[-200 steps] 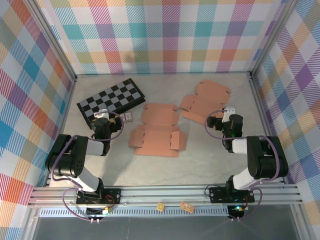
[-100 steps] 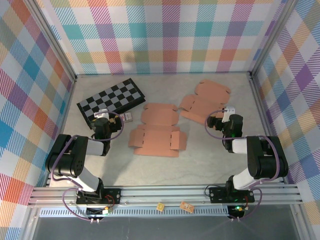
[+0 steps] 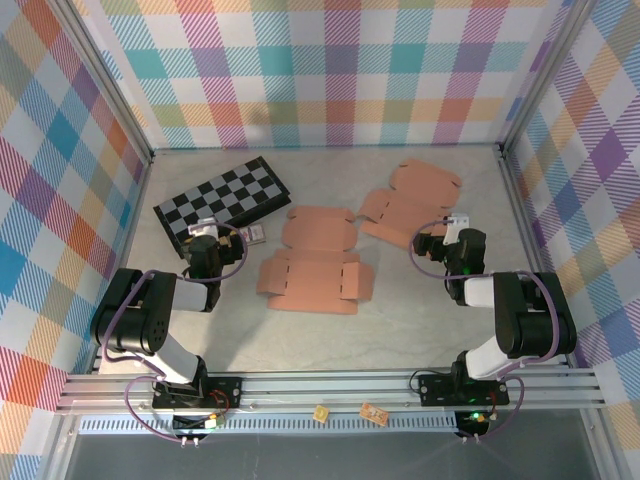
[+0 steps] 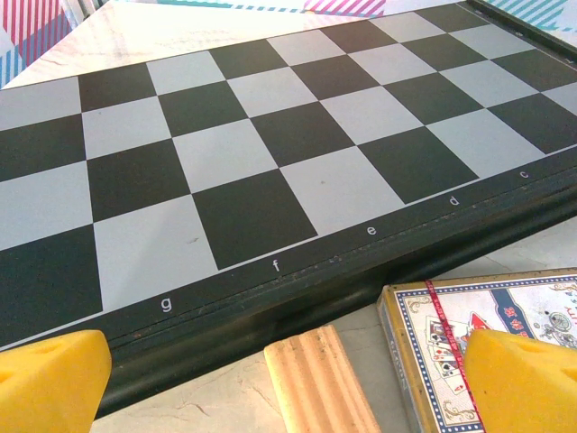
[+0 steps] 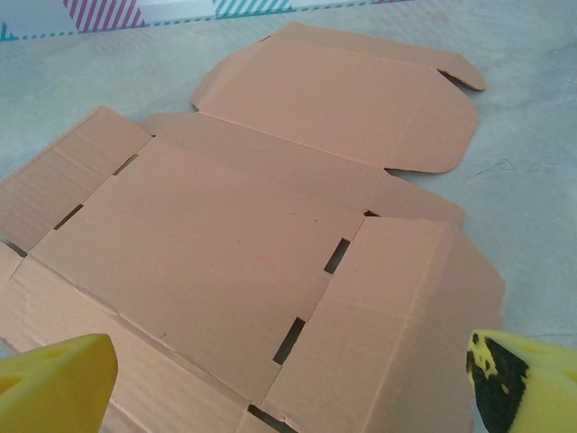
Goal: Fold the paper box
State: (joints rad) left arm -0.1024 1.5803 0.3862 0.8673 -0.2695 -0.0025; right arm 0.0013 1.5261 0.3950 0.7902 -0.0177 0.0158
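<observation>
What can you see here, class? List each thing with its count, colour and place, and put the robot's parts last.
centre blank: 1, tan, flat, mid-table
right blank: 1, tan, flat, right rear
chessboard: 1, black and white, left rear
card pack: 1, blue-bordered, at chessboard's near edge
wood strip: 1, pale, ridged, left of card pack
small tags: 2, orange, front rail
table: 1, grey
left gripper: 1, yellow pads, open, facing chessboard
right gripper: 1, yellow pads, open, facing right blank
</observation>
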